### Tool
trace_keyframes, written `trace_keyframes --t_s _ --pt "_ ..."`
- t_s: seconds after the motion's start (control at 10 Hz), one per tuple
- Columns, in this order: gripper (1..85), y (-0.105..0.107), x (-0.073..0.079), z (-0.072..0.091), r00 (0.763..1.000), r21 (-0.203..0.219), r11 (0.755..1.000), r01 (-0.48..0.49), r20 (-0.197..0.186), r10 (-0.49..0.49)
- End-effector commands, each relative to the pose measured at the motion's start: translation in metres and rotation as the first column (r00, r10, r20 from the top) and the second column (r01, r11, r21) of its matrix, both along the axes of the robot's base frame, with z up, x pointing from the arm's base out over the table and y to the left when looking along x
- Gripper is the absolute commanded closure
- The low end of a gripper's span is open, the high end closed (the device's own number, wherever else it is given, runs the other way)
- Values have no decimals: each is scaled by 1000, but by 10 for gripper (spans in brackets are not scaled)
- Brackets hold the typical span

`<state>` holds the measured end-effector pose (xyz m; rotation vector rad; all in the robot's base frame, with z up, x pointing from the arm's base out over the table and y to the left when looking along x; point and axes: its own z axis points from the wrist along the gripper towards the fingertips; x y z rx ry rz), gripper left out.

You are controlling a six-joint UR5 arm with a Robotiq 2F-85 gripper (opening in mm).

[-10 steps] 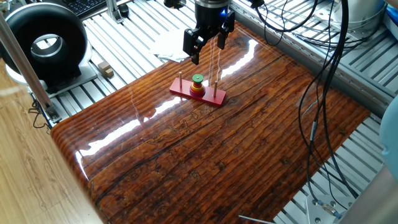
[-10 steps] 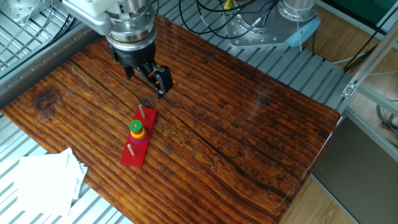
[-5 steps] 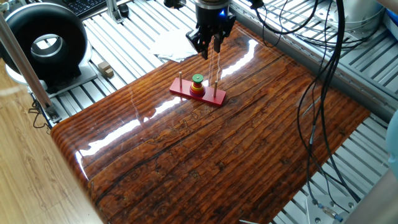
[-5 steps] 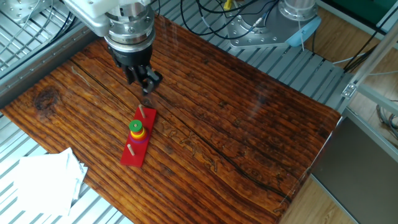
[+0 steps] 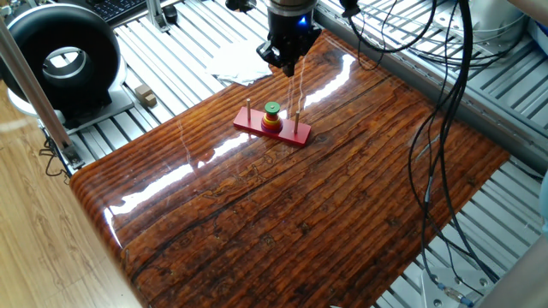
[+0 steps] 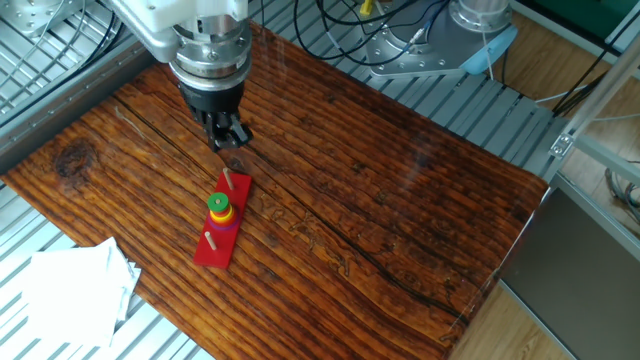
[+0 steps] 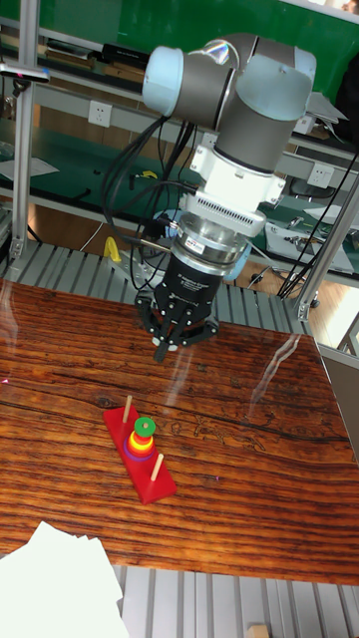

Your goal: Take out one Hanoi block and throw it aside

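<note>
The Hanoi block (image 5: 271,108) is a small green ring on top of a yellow and red stack, on the middle peg of a red base (image 5: 295,134). It also shows in the other fixed view (image 6: 217,204) and the tall view (image 7: 144,428). My gripper (image 5: 288,68) hangs above the wooden table just behind the base, its fingers pressed together with nothing between them. In the other fixed view the gripper (image 6: 233,139) sits just beyond the base's far peg. In the tall view the gripper (image 7: 162,351) is above and behind the stack, apart from it.
White paper sheets (image 5: 235,62) (image 6: 70,290) lie off the table's edge near the base. A black round device (image 5: 64,60) and a small wooden block (image 5: 145,96) stand on the slatted bench. Cables (image 5: 437,128) hang over the table's right side.
The gripper's fingers have closed from wide open to shut, on nothing. The ring stack and base have not moved.
</note>
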<state>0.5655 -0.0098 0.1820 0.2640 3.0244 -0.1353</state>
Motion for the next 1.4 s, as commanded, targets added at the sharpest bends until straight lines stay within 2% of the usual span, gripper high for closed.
trace_keyframes --t_s 0.0,0.1,0.2,0.3,0.4,0.5,0.6,0.7,0.9,1.0,1.1,1.2,1.3 --pt "847 25 6 -3 999 84 996 15 31 -18" --pt "847 32 7 -4 999 110 994 2 34 -5" --pt "847 37 9 -5 999 119 993 -15 43 9" --pt "847 34 6 -6 999 99 994 -35 35 32" --pt "847 35 -2 -9 998 104 992 -64 11 63" --pt "847 47 1 -9 993 145 983 -115 25 112" --pt "847 53 3 -8 989 164 976 -144 38 140" --pt "847 37 3 -9 986 100 981 -167 30 165" --pt "847 17 2 -8 984 23 984 -179 13 178" --pt "847 17 0 -9 987 25 987 -160 9 160" --pt "847 12 -1 -8 986 7 986 -169 -1 169" --pt "847 3 -8 -8 979 -26 979 -202 -36 201" --pt "847 9 -3 -8 975 -9 975 -223 -17 223"
